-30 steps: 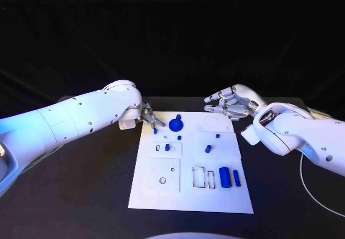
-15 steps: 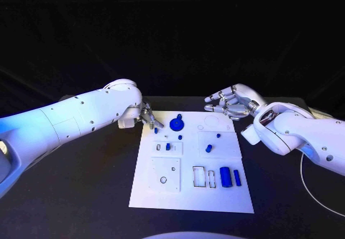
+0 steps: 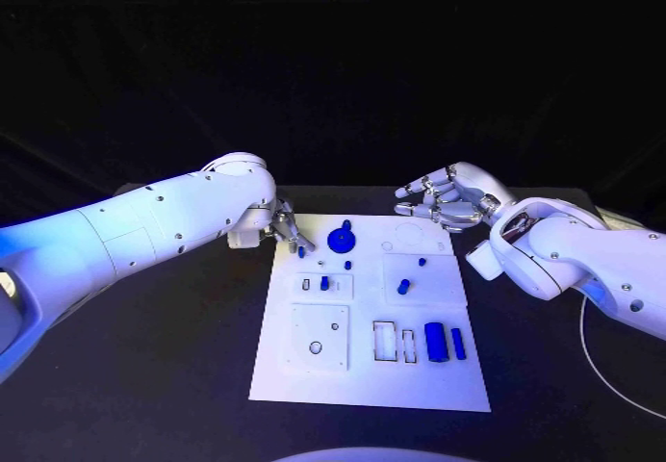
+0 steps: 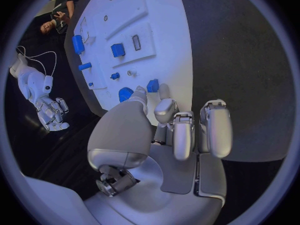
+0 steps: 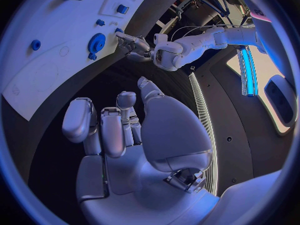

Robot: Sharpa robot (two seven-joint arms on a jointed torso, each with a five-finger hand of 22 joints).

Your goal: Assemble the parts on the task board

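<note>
Fingertips of the left hand [image 3: 285,229] are around a small blue part [image 3: 300,252], not yet pinching it, at the far left corner of the task board [image 3: 364,385], the piece resting on the board between the fingertips and just beside the blue gear [image 3: 343,238]. The right hand [image 3: 445,200] is hovering off the board's far right corner, fingers loosely curled and apart, holding nothing. Two blue cylinders [image 3: 445,342] are lying near the board's right edge, well apart from both hands.
</note>
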